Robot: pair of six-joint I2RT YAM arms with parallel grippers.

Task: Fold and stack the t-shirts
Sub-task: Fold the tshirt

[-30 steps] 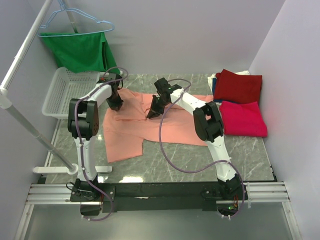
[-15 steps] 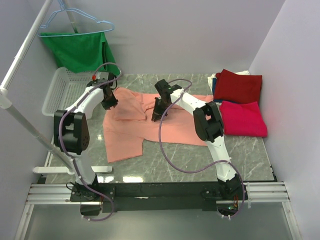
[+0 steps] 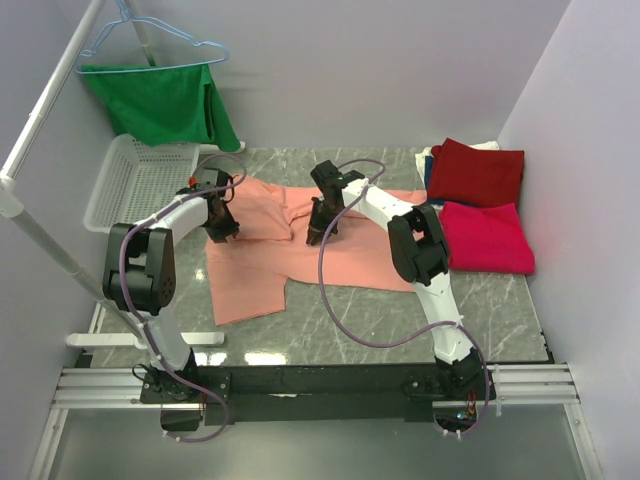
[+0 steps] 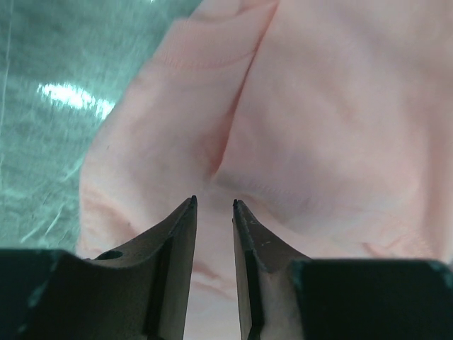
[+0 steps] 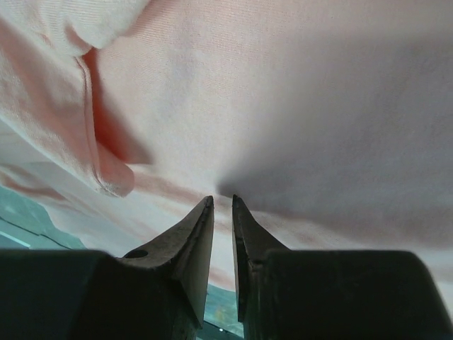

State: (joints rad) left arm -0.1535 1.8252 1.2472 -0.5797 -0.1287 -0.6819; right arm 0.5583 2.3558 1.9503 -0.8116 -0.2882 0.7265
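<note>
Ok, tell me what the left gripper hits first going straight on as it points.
The salmon-pink soft cloth t-shirt, creased right ahead of the left gripper; it looks very near, though depth is unclear.

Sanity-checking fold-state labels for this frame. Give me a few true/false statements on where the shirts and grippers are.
1. The salmon-pink t-shirt lies in the middle of the table. True.
2. The dark red t-shirt is spread out flat. False: it lies folded at the far right.
3. Both the left gripper and the right gripper are down at the salmon-pink t-shirt. True.
4. The green garment lies on the table. False: it hangs at far left.
5. The crimson-pink t-shirt lies folded, nearer the arm bases than the dark red t-shirt. True.
</note>
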